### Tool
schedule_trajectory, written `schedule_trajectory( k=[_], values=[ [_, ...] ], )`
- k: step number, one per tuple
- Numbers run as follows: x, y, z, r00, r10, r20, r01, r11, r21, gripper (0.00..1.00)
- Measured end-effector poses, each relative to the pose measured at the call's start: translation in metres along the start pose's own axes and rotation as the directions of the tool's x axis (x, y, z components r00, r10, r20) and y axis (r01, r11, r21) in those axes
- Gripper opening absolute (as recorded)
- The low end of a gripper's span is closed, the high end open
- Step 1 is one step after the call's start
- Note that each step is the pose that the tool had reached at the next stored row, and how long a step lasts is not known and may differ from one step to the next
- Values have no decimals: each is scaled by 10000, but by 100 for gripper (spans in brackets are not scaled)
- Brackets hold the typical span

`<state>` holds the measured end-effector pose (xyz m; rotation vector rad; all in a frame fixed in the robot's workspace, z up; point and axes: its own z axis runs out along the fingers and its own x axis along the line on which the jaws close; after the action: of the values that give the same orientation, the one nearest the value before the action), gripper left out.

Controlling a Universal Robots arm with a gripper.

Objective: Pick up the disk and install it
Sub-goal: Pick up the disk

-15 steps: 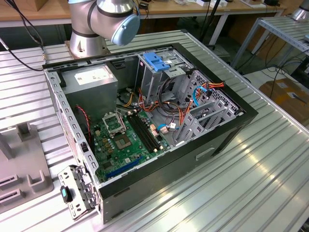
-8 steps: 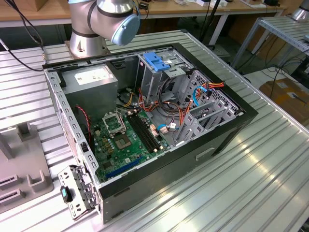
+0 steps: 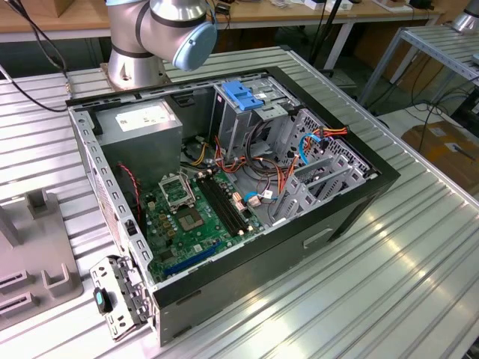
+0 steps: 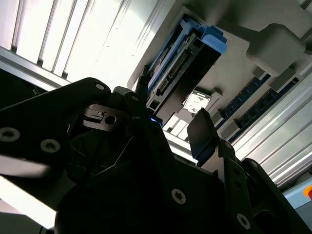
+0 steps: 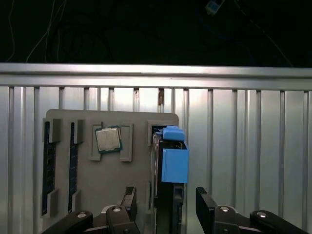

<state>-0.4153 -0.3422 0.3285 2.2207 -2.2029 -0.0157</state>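
Observation:
The disk stands on edge in a slot of a grey holder tray; its dark body sits in a bright blue carrier with a blue end tab. My gripper hangs over it, open, with one finger on each side of the disk and a gap on both sides. In the second wrist view the disk shows past the dark fingers, with its connector edge turned toward the gripper. Nothing is held.
The tray also holds a processor chip and memory sticks. An open computer case lies on the ribbed metal table, with a drive cage and blue latch, a power supply and loose cables inside. The arm's base stands behind it.

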Motion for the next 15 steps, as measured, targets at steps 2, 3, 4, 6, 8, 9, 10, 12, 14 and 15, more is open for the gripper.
schedule_trajectory(
  k=[2,3,4,6,8,9,10,12,14,15],
  values=[
    [0,-1,37,10000,0,0,0,10000,0,60],
    [0,-1,63,10000,0,0,0,10000,0,60],
    [0,-1,93,10000,0,0,0,10000,0,60],
    [0,-2,121,10000,0,0,0,10000,0,60],
    [0,-2,129,10000,0,-1,0,10000,-3,60],
    [0,-2,129,10000,0,-2,0,10000,-3,60],
    [0,-2,130,10000,1,-1,-1,10000,-2,60],
    [0,-2,131,10000,1,0,-1,10000,-1,60],
    [0,-3,137,10000,0,1,0,10000,3,60],
    [0,-2,147,10000,0,1,0,10000,1,60]
  ],
)
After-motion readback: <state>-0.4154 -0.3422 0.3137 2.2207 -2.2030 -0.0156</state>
